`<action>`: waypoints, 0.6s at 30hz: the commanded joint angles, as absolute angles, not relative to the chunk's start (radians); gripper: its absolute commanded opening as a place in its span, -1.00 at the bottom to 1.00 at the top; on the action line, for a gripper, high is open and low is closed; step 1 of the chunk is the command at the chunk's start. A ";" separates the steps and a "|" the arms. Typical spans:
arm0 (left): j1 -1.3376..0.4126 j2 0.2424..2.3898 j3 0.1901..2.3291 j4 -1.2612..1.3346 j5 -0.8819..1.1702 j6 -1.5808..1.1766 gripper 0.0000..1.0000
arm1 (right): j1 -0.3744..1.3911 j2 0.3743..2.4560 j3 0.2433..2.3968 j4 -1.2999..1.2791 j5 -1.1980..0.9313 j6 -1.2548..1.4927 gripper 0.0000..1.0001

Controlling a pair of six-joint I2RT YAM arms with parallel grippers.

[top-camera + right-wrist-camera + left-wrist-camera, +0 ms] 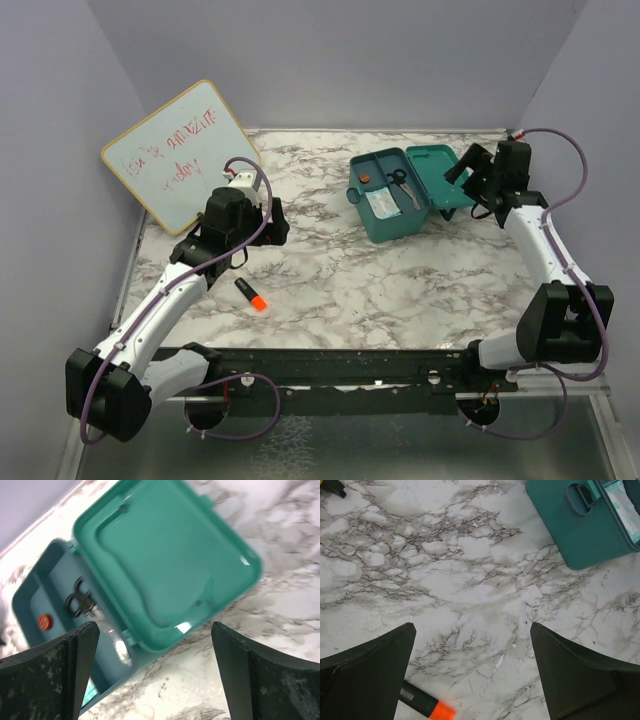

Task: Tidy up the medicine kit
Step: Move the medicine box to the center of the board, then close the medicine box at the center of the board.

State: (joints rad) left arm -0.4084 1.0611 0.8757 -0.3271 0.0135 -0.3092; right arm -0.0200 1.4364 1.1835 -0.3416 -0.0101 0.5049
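The teal medicine kit [388, 222] stands open at the back right, its lid [441, 175] laid flat to the right. Inside are black scissors [400, 185], a white packet [380, 205] and a small orange-red round item [366, 180]. My right gripper [466, 172] hovers open and empty over the lid [165, 555]; the box base [47, 587] with the scissors [80, 600] shows to its left. My left gripper [277, 222] is open and empty above bare table, left of the kit [580, 530]. A black marker with an orange cap [251, 294] lies near it, and shows in the left wrist view [422, 705].
A wooden-framed whiteboard [180, 150] with red writing leans at the back left. The marble tabletop [350, 280] is bounded by grey walls behind and at both sides.
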 commanded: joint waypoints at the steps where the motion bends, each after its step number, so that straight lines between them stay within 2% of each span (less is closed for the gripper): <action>1: -0.414 1.037 0.849 -0.304 0.020 -0.286 0.98 | -0.124 1.405 1.070 -0.165 -0.053 0.616 1.00; 8: -0.414 1.039 0.850 -0.305 0.042 -0.276 0.98 | -0.247 1.466 0.920 0.084 -0.353 0.777 1.00; 13: -0.414 1.039 0.850 -0.305 0.049 -0.275 0.98 | -0.252 1.476 0.807 0.267 -0.339 0.906 1.00; 18: -0.414 1.033 0.848 -0.306 0.049 -0.273 0.98 | -0.258 1.490 0.750 0.314 -0.257 0.975 1.00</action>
State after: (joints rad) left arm -0.4084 1.0554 0.8551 -0.3199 0.0265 -0.2867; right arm -0.2508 1.4719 0.7841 0.1928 -0.2966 0.8810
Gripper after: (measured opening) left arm 0.989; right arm 0.998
